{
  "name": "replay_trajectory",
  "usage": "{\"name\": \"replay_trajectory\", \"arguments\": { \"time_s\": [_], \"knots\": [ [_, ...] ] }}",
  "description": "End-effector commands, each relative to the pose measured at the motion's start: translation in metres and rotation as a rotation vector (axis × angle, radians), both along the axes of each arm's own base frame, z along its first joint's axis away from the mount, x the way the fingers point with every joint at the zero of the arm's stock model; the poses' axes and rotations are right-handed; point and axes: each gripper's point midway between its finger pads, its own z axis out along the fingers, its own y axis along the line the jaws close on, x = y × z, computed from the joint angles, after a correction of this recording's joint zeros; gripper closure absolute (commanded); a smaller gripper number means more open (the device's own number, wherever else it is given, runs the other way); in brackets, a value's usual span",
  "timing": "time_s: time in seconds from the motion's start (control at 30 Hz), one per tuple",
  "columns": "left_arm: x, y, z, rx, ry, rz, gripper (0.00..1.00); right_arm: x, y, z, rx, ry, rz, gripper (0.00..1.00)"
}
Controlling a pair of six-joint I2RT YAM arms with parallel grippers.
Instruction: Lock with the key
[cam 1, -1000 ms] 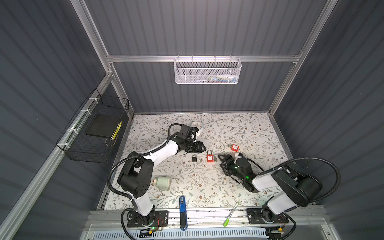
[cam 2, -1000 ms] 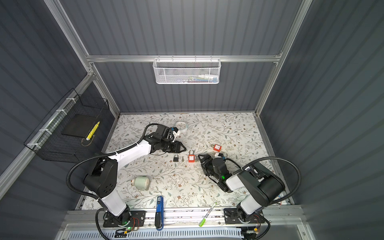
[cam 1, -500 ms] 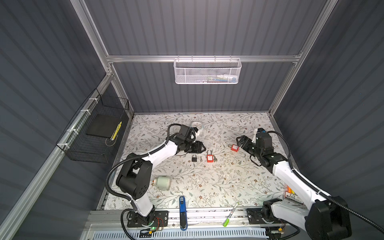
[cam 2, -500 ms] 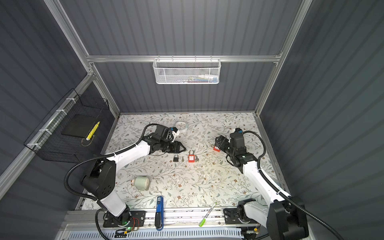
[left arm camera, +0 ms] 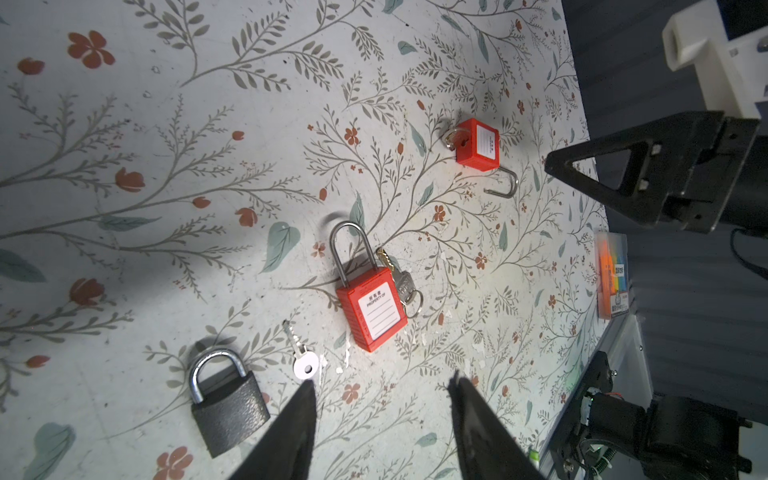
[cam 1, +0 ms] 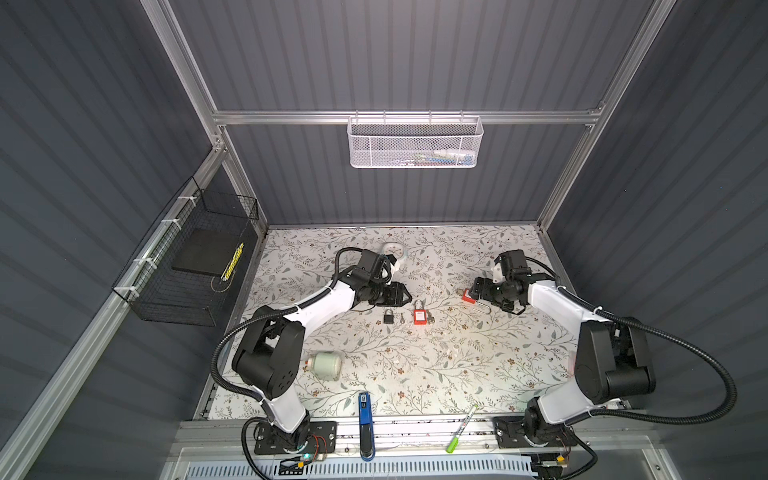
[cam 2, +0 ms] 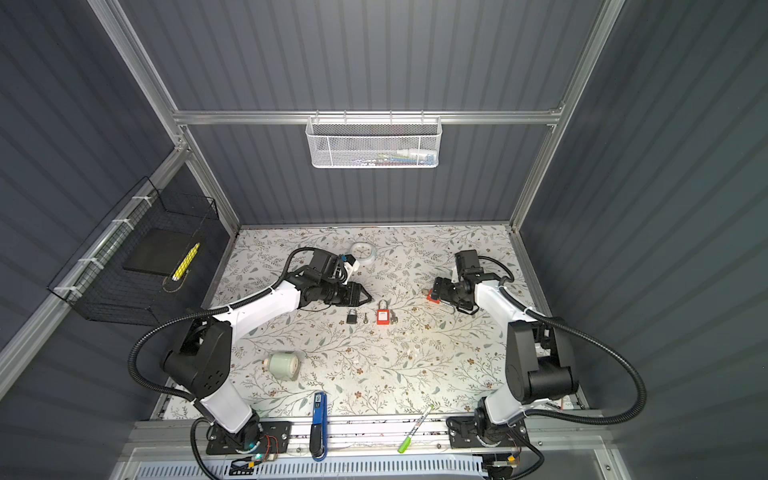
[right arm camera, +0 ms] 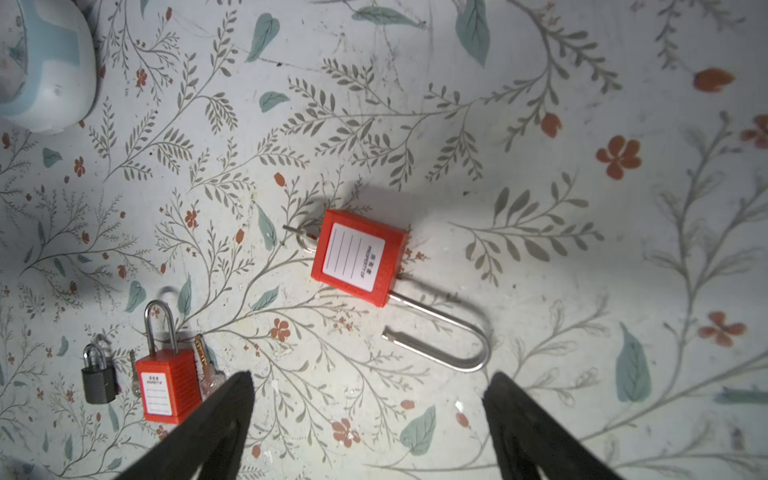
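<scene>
Right gripper (right arm camera: 372, 377) spread wide, empty, above the red padlock (right arm camera: 359, 257) with its shackle sprung. Left gripper (left arm camera: 382, 379) parted too, holding nothing.

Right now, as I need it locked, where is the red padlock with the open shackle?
In both top views the open red padlock lies right of centre, just ahead of the right hand, right of the shut red padlock.

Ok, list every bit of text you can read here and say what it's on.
"PROPERTY OF": white label on the closed red padlock; the Chinese characters with it are too small to be sure.
"PROPERTY OF": same label on the open red padlock.
Orange card at the table edge: print too small to read.
Black padlock: no text visible.
</scene>
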Motion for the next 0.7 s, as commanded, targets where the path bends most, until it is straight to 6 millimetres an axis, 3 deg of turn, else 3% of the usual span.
{"name": "replay_trajectory", "arguments": {
  "time_s": [0.0,0.33,0.67],
  "knots": [
    [0.0,0.002,0.005,-0.014,0.006,0.007,0.46,0.002,-0.004,-0.007,-0.013,0.036,0.034,0.11],
    [-0.001,0.002,0.004,-0.015,0.009,0.006,0.46,0.004,-0.009,-0.032,0.008,0.105,0.047,0.1],
    [-0.001,0.002,0.004,-0.018,0.006,0.007,0.46,-0.016,0.019,-0.047,0.139,0.168,0.073,0.1]
  ]
}}
